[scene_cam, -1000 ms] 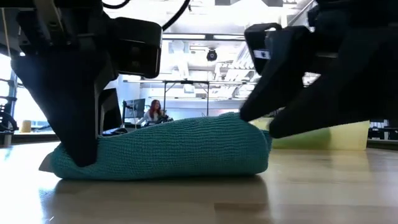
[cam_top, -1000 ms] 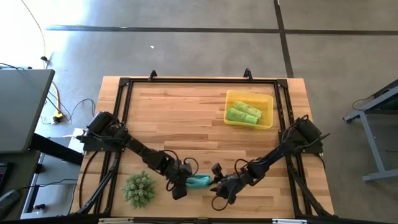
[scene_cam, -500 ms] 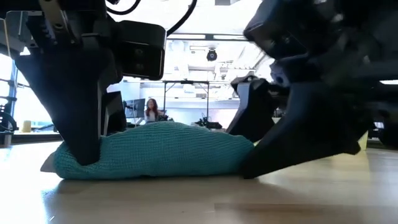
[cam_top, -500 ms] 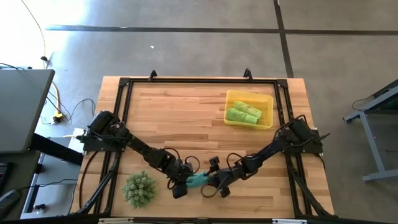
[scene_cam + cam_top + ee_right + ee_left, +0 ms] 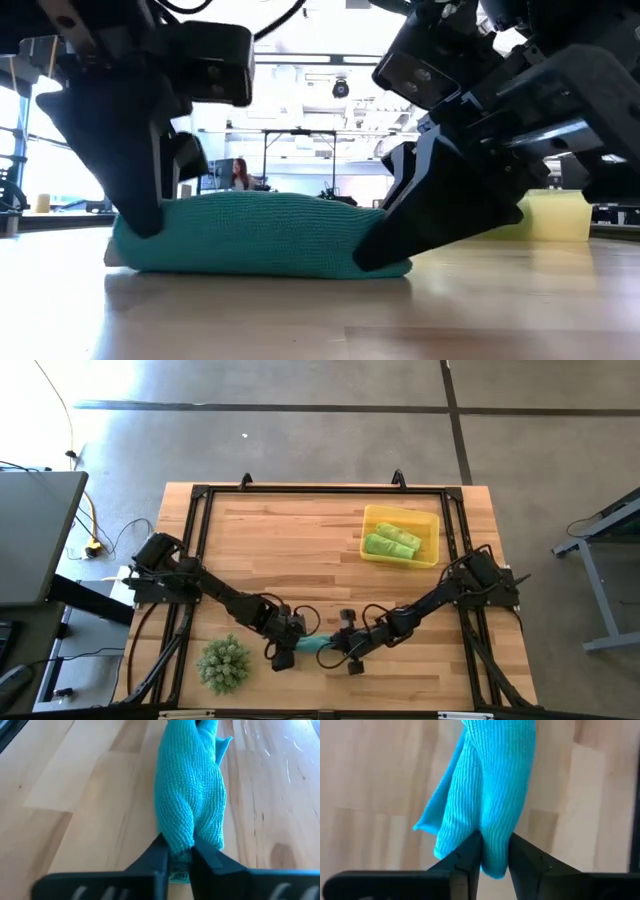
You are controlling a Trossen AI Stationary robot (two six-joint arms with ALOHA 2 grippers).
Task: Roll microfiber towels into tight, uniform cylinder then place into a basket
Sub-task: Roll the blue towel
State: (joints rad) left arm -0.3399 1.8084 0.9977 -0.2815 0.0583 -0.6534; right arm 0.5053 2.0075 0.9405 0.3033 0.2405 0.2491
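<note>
**Near edge of table: teal roll pinched at the right end**

Near the front edge, between my two arms, the rolled teal-blue microfiber towel (image 5: 316, 645) lies on the pale wooden table (image 5: 300, 550). My left gripper (image 5: 492, 855) is opening around its left end; my right gripper (image 5: 179, 854) is clenched on the right end. Two lime-green rolled towels (image 5: 391, 540) already sit in the shallow translucent yellow plastic basket (image 5: 430, 550), far right. A spiky green ball-shaped plant (image 5: 223, 663) sits near left. Judgement: rolling looks finished, transfer stage. Next move calls for lifting without unrolling, then carrying far-right to the basket.
</note>
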